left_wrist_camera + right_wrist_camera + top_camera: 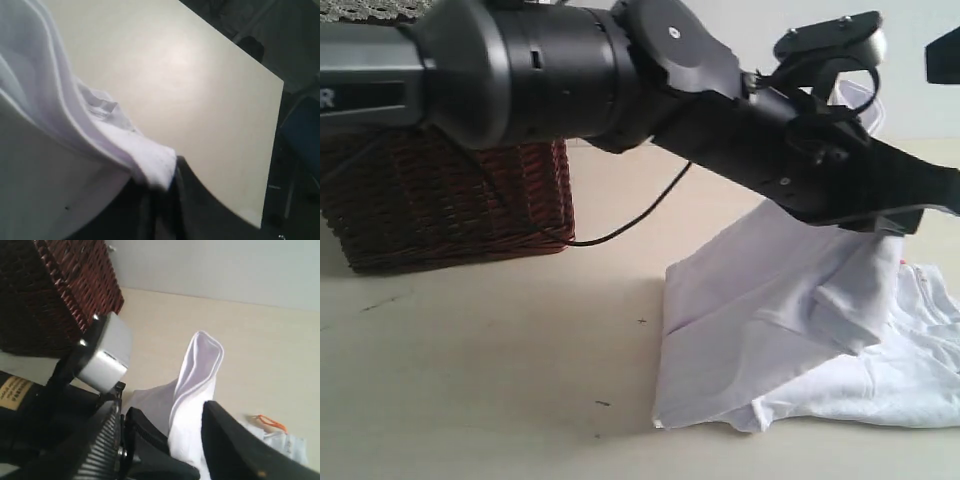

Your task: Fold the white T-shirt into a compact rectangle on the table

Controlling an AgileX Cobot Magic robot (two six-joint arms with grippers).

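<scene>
The left gripper [162, 192], on an arm stretching across from the left, is pinching a layered edge of the white short-sleeved cotton T-shirt [770, 330] tight and holding it lifted above the wide pale cream wood-grain table [470, 380]. The rest of the shirt is lying rumpled on the table's right side. The right gripper [167, 440] is standing open, its fingers flanking an upright fold of the cloth. A dark brown wicker basket [450, 210] is sitting well apart at left.
</scene>
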